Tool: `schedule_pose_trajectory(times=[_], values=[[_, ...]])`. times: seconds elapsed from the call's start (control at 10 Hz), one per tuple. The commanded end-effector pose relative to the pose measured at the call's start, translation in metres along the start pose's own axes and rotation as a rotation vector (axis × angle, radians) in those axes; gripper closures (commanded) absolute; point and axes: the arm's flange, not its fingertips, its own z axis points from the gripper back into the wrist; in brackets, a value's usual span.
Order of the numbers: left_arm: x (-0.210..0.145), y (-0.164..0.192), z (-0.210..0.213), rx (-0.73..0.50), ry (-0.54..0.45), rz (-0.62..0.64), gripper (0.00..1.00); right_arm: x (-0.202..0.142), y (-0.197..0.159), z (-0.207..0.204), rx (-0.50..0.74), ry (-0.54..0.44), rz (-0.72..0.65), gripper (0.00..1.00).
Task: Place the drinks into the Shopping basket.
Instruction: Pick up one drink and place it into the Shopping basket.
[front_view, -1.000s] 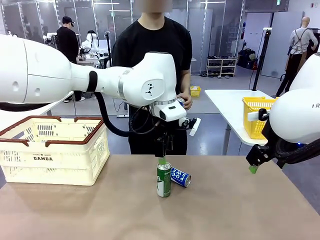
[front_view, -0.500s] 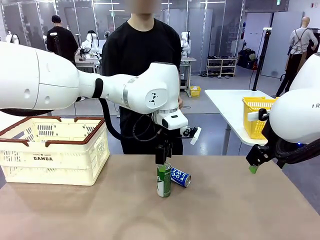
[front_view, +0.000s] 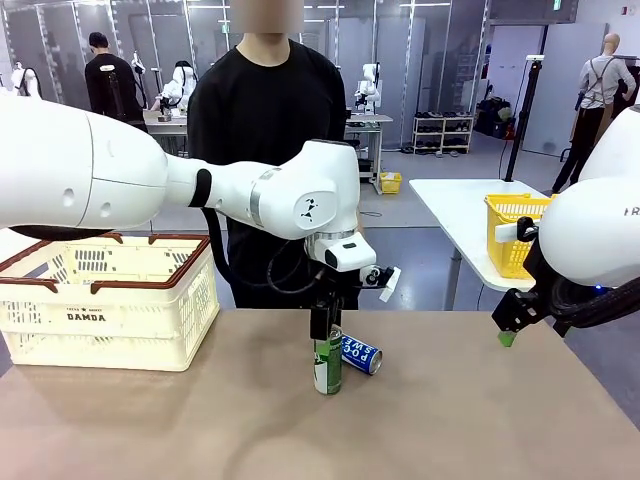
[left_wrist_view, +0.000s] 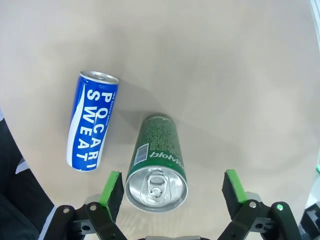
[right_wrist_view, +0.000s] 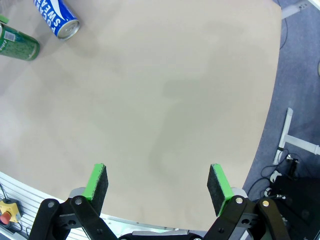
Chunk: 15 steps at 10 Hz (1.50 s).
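Observation:
A green can (front_view: 327, 362) stands upright at the table's middle, and a blue can (front_view: 361, 354) lies on its side just right of it. My left gripper (front_view: 325, 322) has come down over the green can's top. In the left wrist view the green can (left_wrist_view: 156, 155) rises between the open fingers (left_wrist_view: 112, 186) of the left gripper (left_wrist_view: 172, 187), closer to the left pad, and the blue can (left_wrist_view: 92, 120) lies beside it. The Shopping basket (front_view: 105, 300) sits at the table's left. My right gripper (front_view: 508, 325) hangs open at the right edge; my right gripper (right_wrist_view: 157, 182) holds nothing.
A person in black stands at the far side behind the cans. A yellow mesh basket (front_view: 515, 232) sits on a white side table to the right. Bare tabletop lies between the cans and the cream basket.
My left gripper has lowered until its fingers straddle the green can's top. The person has shifted left, and the hand holding a can no longer shows. The right arm has stayed still.

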Motion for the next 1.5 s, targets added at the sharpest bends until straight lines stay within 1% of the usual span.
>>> schedule_pose_trajectory(times=[0.0, 0.2, 0.4, 0.7, 0.8, 0.9, 1.0, 1.1, 1.2, 1.3, 1.4], values=[[0.001, 0.004, -0.007, -0.007, 0.004, 0.03, 0.0, 0.0, -0.002, 0.001, -0.001, 0.003, 0.018, 0.0], [-0.001, 0.006, -0.018, -0.017, -0.012, 0.036, 0.0, 0.0, -0.002, 0.001, -0.001, 0.003, 0.018, 0.0], [-0.002, 0.006, -0.024, -0.024, -0.004, 0.054, 0.0, 0.0, -0.002, 0.001, -0.001, 0.003, 0.018, 0.0], [-0.004, 0.006, -0.026, -0.029, -0.012, 0.072, 0.0, 0.0, -0.002, 0.001, -0.001, 0.003, 0.018, 0.0], [-0.007, 0.007, -0.027, -0.025, -0.02, 0.068, 0.2, 0.0, -0.002, 0.001, -0.001, 0.003, 0.018, 0.0], [-0.008, 0.007, -0.028, -0.027, -0.022, 0.072, 0.2, 0.0, -0.002, 0.001, -0.001, 0.003, 0.018, 0.0], [-0.01, 0.008, -0.03, -0.028, -0.02, 0.074, 0.39, 0.0, -0.002, 0.001, -0.001, 0.003, 0.018, 0.0], [-0.011, 0.009, -0.031, -0.029, -0.022, 0.074, 0.23, 0.0, -0.002, 0.001, -0.001, 0.003, 0.018, 0.0], [-0.012, 0.009, -0.032, -0.028, -0.036, 0.078, 0.58, 0.0, -0.002, 0.001, -0.001, 0.003, 0.018, 0.0], [-0.013, 0.01, -0.033, -0.027, -0.041, 0.085, 0.42, 0.0, -0.002, 0.001, -0.001, 0.003, 0.018, 0.0], [-0.014, 0.01, -0.033, -0.032, -0.043, 0.087, 0.77, 0.0, -0.002, 0.001, -0.001, 0.003, 0.018, 0.0]])
